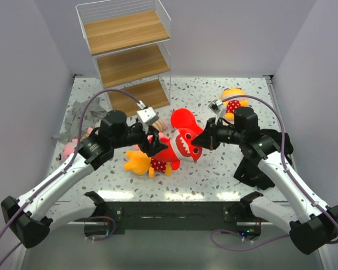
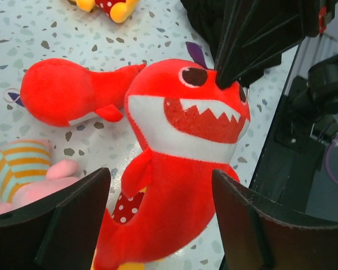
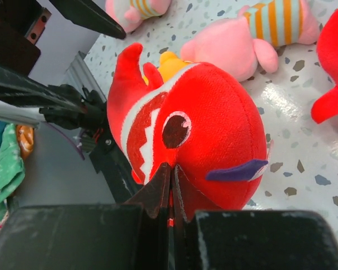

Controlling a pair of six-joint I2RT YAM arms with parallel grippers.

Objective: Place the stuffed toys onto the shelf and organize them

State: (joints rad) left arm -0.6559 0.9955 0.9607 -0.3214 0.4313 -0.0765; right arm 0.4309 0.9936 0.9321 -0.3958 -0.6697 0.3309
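My right gripper [image 1: 201,142] [image 3: 172,167] is shut on a red shark [image 1: 182,146] [image 3: 214,124], pinching the plush of its head just under the eye and holding it sideways. My left gripper [image 1: 156,145] [image 2: 160,216] stands open around the same red shark [image 2: 186,146]; its fingers [image 2: 73,219] are on either side of the body, not touching it. A second red shark [image 1: 183,119] [image 2: 65,98] lies behind. A yellow toy in red polka dots [image 1: 145,163] lies under the held shark. The shelf [image 1: 127,50] stands at the back left.
Another yellow polka-dot toy [image 1: 235,97] lies at the back right. A pink striped toy [image 1: 73,147] lies at the left, and a second [image 2: 22,174] [image 3: 242,45] just behind my left gripper. Grey cloth [image 1: 81,115] is bunched beside the shelf's foot.
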